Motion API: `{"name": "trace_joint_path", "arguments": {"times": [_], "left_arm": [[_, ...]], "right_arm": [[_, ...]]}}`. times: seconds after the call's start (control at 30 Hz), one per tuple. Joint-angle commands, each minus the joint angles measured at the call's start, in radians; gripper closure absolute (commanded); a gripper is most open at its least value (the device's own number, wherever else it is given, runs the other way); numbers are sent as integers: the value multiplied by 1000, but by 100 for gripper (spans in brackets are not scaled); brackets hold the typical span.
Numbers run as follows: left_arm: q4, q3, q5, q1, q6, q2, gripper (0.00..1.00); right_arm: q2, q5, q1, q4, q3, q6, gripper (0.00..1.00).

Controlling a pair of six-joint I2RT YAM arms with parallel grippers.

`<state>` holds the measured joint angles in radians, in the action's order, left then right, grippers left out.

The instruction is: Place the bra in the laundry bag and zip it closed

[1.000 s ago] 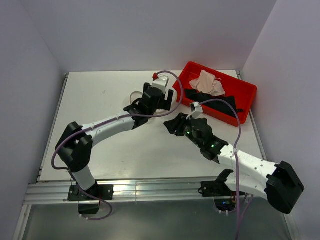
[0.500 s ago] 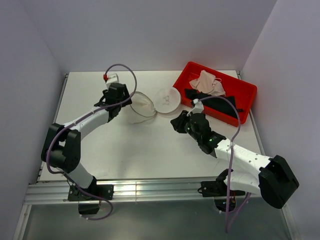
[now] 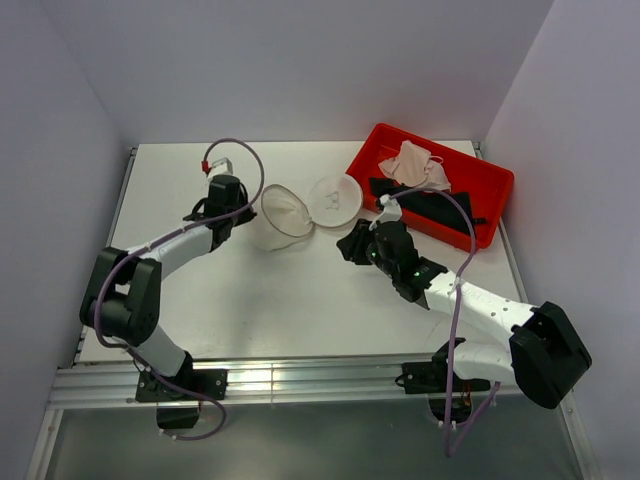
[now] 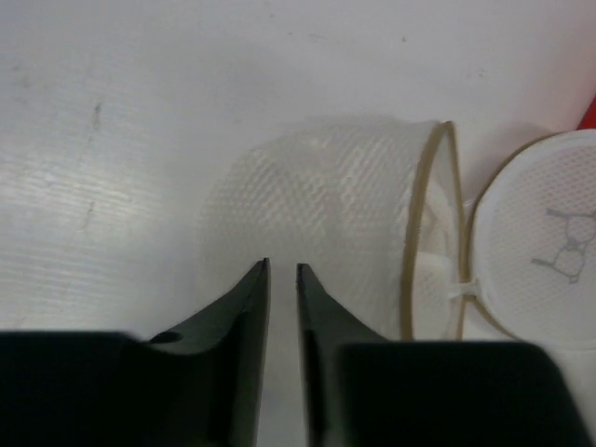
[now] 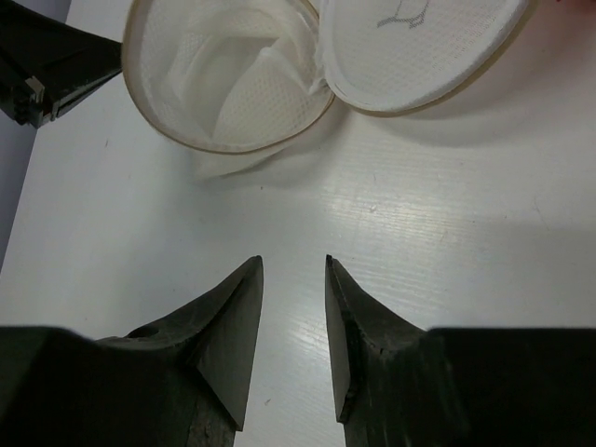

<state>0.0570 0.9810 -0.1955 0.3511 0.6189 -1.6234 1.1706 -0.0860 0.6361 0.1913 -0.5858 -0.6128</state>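
Note:
The laundry bag [image 3: 283,212] is a whitish mesh pouch with a tan rim, lying open on the table. Its round flap [image 3: 336,197] is folded out to the right. The pale pink bra [image 3: 418,166] lies bunched in the red tray, out of both wrist views. My left gripper [image 3: 246,214] is at the bag's left side. In the left wrist view the left gripper [image 4: 282,268] shows a narrow gap, tips against the mesh wall of the bag [image 4: 326,205]. My right gripper [image 3: 350,243] [image 5: 293,261] stands open and empty, just short of the bag's mouth [image 5: 223,74].
The red tray [image 3: 497,182] sits at the back right corner, with a dark garment [image 3: 425,205] lying beside the bra. Grey walls close in the table on the left, back and right. The left arm's fingers [image 5: 56,65] show beyond the bag in the right wrist view.
The left arm swung from the table's middle to the bag's left side, uncovering the bag, and its jaws narrowed. The bag's rim stayed about as it was. The right gripper edged away from the bag.

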Motion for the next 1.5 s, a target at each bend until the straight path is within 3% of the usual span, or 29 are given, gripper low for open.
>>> {"name": "trace_joint_path", "arguments": {"times": [0.0, 0.03, 0.13, 0.3, 0.5, 0.57, 0.67, 0.7, 0.83, 1.0, 1.2, 1.43, 1.47], "left_arm": [[46, -63, 42, -46, 48, 89, 75], [59, -80, 63, -49, 53, 129, 50], [107, -145, 136, -49, 94, 207, 23], [196, -219, 235, -47, 157, 249, 21], [251, -186, 337, -32, 160, 125, 22], [242, -156, 343, -26, 150, 93, 29], [207, -134, 294, -21, 137, 59, 59], [201, -134, 277, -21, 136, 65, 74], [121, -160, 176, -23, 113, 115, 92], [20, -195, -13, -26, 76, 201, 97], [-35, -228, -88, -66, 61, 287, 97], [-86, -231, -163, -72, 64, 338, 89], [-92, -232, -174, -72, 67, 359, 85]], "right_arm": [[21, -12, -6, -6, -57, 22, 56], [26, -18, -6, -12, -69, 24, 55], [34, -27, -6, -16, -77, 27, 52], [47, -46, -7, -30, -95, 31, 50], [49, -26, -7, -10, -92, 30, 50], [55, -23, -7, -7, -91, 27, 50], [61, -23, -7, -6, -83, 28, 50], [63, -26, -7, -6, -82, 28, 50], [58, -21, -7, -4, -82, 28, 50], [55, -9, -7, -4, -86, 27, 50], [44, -11, -6, -26, -111, 30, 50], [47, -21, -6, -64, -164, 36, 50], [46, -24, -6, -66, -177, 39, 49]]}}
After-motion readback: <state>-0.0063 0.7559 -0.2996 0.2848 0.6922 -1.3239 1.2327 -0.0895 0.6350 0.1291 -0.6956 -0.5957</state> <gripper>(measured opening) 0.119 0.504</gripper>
